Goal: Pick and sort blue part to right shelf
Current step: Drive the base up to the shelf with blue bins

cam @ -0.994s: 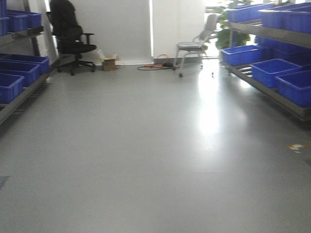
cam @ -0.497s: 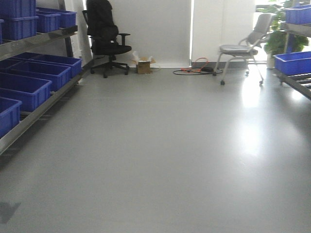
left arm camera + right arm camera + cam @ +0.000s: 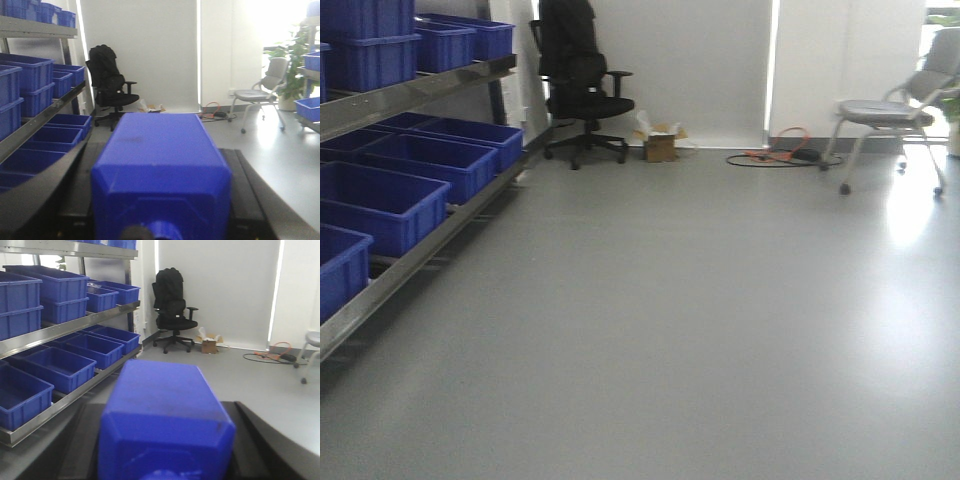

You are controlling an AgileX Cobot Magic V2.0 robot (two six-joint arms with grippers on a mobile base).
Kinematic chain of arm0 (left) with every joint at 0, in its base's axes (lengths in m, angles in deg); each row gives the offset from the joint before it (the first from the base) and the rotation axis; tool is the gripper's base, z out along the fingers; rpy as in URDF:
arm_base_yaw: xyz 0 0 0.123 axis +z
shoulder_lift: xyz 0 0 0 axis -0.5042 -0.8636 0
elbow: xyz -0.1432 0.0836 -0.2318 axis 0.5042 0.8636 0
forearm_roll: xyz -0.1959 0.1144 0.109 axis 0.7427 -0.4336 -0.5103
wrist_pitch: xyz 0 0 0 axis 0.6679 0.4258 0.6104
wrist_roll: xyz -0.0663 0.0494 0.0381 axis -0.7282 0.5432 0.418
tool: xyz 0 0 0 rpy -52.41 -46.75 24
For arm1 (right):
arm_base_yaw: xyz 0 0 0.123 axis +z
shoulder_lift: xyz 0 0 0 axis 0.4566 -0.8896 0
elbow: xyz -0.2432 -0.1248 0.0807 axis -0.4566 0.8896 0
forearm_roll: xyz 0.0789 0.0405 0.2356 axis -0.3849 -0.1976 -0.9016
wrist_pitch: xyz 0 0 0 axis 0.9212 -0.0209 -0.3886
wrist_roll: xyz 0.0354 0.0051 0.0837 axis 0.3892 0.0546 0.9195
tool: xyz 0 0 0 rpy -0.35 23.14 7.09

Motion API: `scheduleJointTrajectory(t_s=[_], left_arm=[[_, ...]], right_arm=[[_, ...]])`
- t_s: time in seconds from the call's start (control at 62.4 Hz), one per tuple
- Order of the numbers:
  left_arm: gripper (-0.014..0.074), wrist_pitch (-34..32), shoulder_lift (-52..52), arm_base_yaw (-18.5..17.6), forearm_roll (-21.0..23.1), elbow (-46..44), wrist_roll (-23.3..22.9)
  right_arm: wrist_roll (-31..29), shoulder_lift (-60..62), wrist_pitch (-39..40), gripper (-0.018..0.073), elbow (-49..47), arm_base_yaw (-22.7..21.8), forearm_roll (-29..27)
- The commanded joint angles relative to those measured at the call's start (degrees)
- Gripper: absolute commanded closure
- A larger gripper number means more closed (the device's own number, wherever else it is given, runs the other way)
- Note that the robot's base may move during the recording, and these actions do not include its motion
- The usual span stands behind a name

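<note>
- Left gripper clamped around a blue part, lower centre.
- Right gripper clamped around another blue part.
- Right shelf at far right edge.
- Left rack: lower blue bins look empty.

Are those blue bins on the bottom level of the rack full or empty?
Empty: the bottom-level bins show bare blue floors inside. The upper-level bins hide their insides, so cannot tell.

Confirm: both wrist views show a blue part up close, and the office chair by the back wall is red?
No: the office chair is black, clear in the front view. Both wrist views do show a blue part up close.
</note>
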Motion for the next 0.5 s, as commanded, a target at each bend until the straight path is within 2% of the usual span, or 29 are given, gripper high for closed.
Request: scheduleJointTrajectory(t_s=[0.0, 0.481], left_arm=[[0.0326, -4.76, -1.04, -0.08, -0.53, -1.18, -0.01], [0.0326, -4.76, -1.04, -0.08, -0.53, -1.18, -0.01]], right_arm=[[-0.50, -0.98, 5.59, 0.0360, -1.48, -0.10, 0.68], [-0.50, -0.98, 5.59, 0.0360, -1.48, -0.10, 0.68]])
